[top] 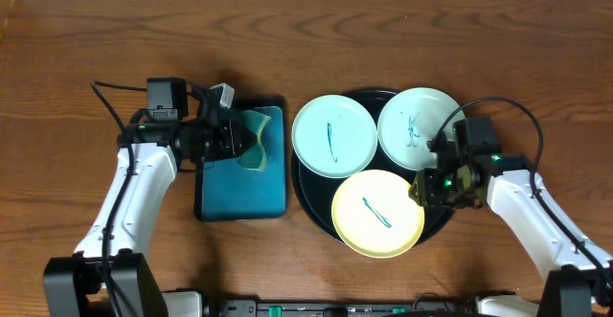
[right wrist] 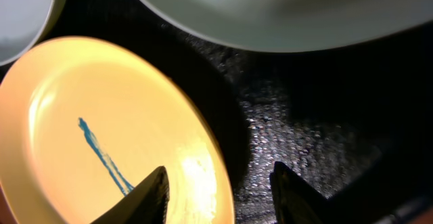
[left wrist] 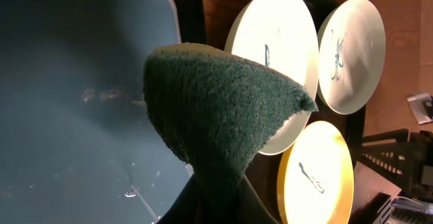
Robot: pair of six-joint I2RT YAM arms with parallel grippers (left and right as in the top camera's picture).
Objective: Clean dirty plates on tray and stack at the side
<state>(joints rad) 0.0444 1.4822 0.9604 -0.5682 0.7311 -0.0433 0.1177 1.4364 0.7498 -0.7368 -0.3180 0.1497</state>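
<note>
Left pincer (top: 237, 141) is clamped tight on a green sponge (top: 257, 141), which is folded into a cone shape in the left wrist view (left wrist: 216, 109). The sponge hangs over the upper right part of the teal tray (top: 239, 194), on the tabletop (top: 77, 58) left of centre.

The black tray (top: 312, 200) sits just right of the teal tray and holds all three plates. The left mint plate (top: 333, 135) is upper left and overhangs the rim. The right mint plate (top: 419, 128) is upper right. The yellow plate (top: 377, 214) is at the front, overlapping the tray's near rim. Each has a thin teal scribble, so none is wiped and none is stacked on the tabletop.

Right pincer (top: 425, 191) is low at the yellow plate's right edge, about half open. One finger (right wrist: 145, 197) is over the plate's inside and the other is over bare black tray. The rim is between them, not gripped.
</note>
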